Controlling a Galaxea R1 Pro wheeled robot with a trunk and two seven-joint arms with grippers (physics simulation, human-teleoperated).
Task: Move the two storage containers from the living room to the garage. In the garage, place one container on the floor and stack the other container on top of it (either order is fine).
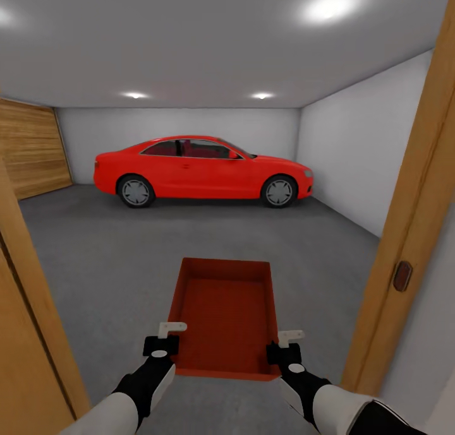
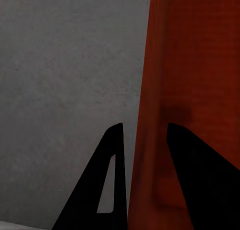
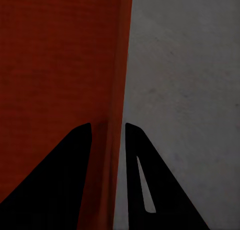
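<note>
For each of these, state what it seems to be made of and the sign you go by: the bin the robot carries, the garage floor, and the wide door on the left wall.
Storage container: probably matte plastic; smooth, plain, uniform orange-red walls without gloss.
Floor: looks like rough concrete; mottled dark grey, dull.
Wide door: wood planks, judging by horizontal boards with visible grain.

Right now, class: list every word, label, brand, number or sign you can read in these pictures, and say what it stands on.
None can be read.
The storage container, held by the left gripper and right gripper, has plain walls.
The red car shows no legible badge or plate.
</note>
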